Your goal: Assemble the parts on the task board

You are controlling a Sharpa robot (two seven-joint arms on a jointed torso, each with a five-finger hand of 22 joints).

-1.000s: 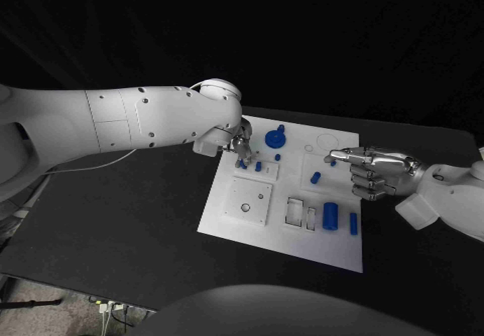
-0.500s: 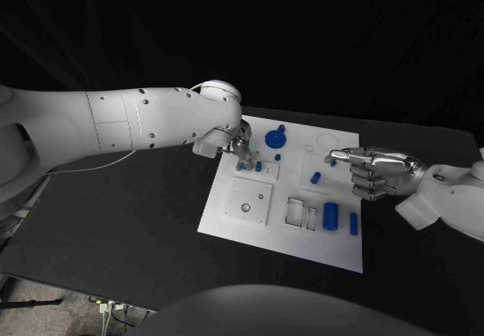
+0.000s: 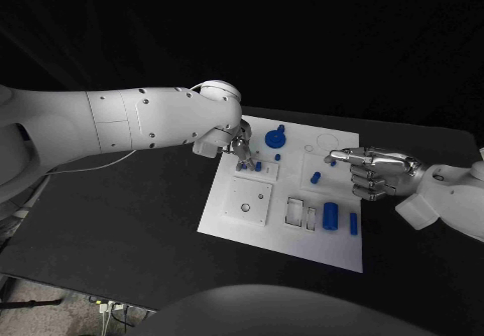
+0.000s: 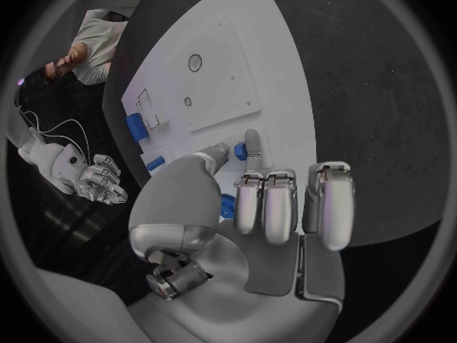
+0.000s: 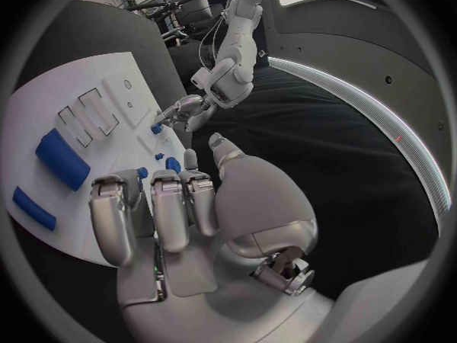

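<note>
Parts on the task board (image 3: 252, 224) are mostly seated or lying loose; the step in hand concerns a small blue peg (image 3: 243, 166) near the board's far left corner. The left hand (image 3: 230, 142) pinches it between thumb and a fingertip, other fingers tucked. Doing this well likely means keeping the peg upright over its hole and pressing straight down. The right hand (image 3: 375, 171) hovers by the board's right edge, fingers curled, holding nothing I can see.
</note>
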